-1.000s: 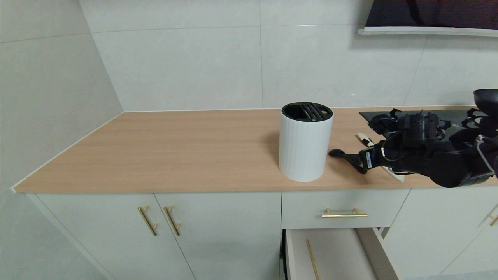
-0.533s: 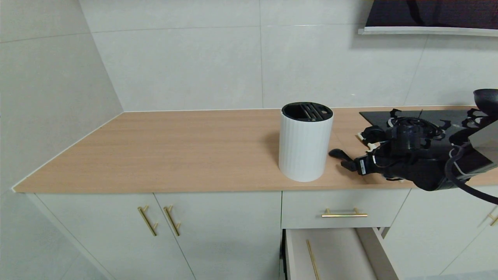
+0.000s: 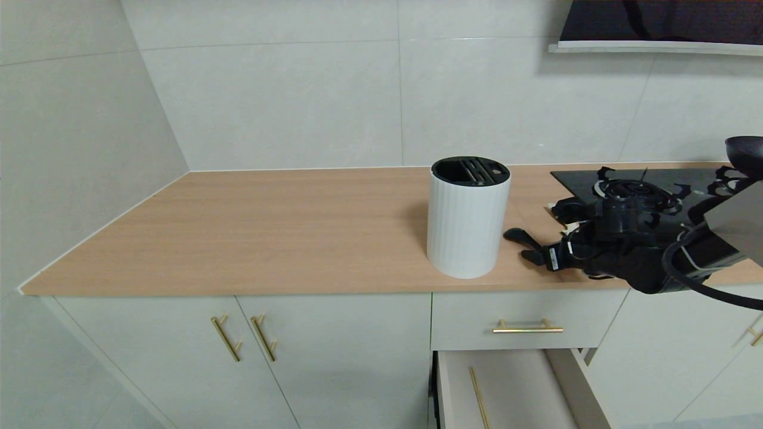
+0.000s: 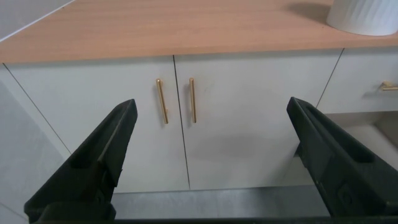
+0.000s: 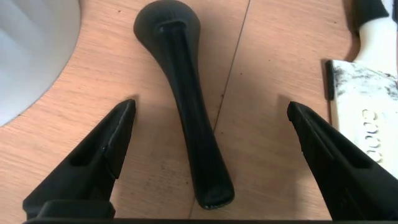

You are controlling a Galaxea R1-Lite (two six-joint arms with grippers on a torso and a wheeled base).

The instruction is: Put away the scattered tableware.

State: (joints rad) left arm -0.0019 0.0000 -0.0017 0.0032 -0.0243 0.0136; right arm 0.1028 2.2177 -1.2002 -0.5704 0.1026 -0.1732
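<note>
The only writing is a line of dark print on the pale blade of the knife [image 5: 365,109]. It is cut off by the edge of the right wrist view and too smudged to read. The white ribbed holder [image 3: 468,223] with its black slotted top bears no label.

The black utensil handle [image 5: 186,106] lies flat on the wooden desk [image 3: 268,226], just right of the holder and close to the near edge. Its rounded end points left, toward the holder. The right gripper [image 5: 210,109] is spread wide and sits low over it — one finger on each side of the handle, neither touching it. The knife lies on the desk just right of that gripper, apart from the handle.

The left gripper [image 4: 211,112] is also spread wide and holds nothing. It hangs in front of the desk, facing the cabinet doors [image 4: 186,143] with their gold handles.

A black hob [image 3: 638,179] sits at the far right of the desk, and a drawer [image 3: 506,387] stands open below.
</note>
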